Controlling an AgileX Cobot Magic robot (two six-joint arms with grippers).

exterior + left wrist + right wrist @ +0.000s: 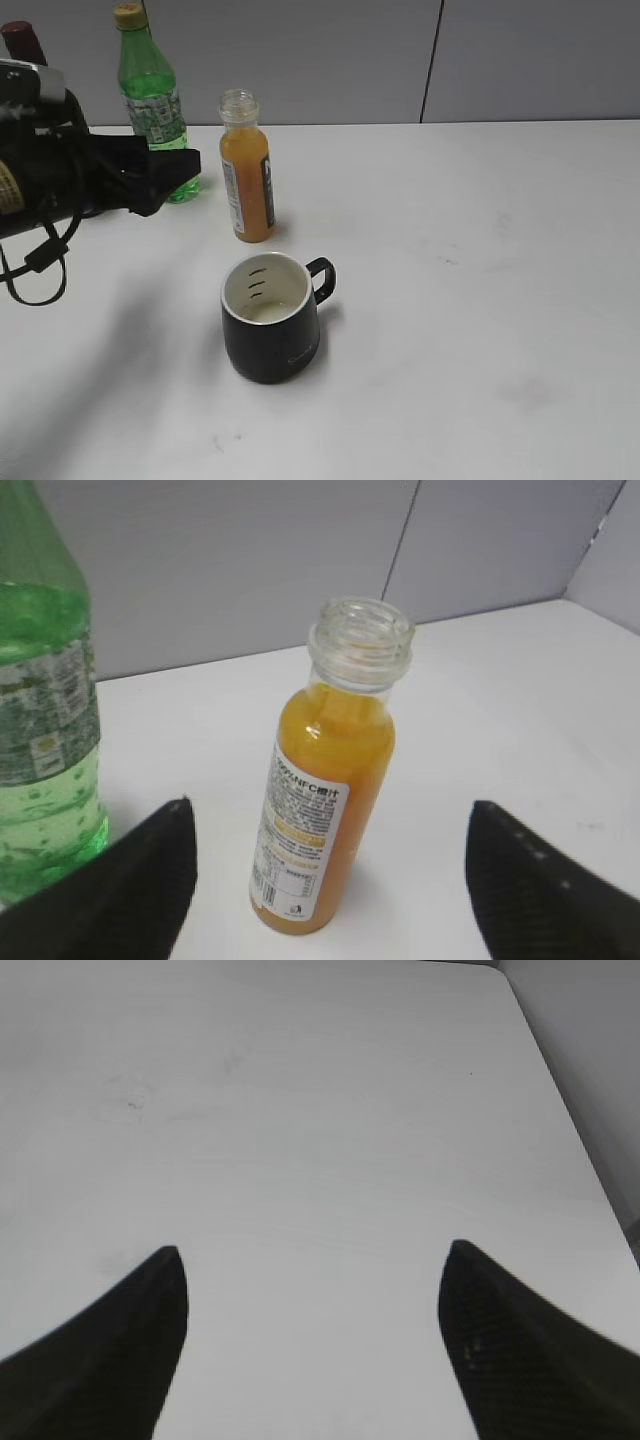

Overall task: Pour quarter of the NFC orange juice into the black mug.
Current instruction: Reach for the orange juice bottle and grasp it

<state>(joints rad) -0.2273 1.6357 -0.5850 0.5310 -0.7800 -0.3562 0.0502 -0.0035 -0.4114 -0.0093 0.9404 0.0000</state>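
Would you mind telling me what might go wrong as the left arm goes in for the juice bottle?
1. The NFC orange juice has no cap and is nearly full, so a tilted or jerky grasp could spill it.
2. The green bottle stands close beside it; the open left hand might clip it.
3. The black mug sits just in front, so a low carry could knock it.

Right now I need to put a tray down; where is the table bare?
The table is bare right of the black mug, and in front of it. Crowded at back left: the NFC orange juice, green bottle and open left hand.
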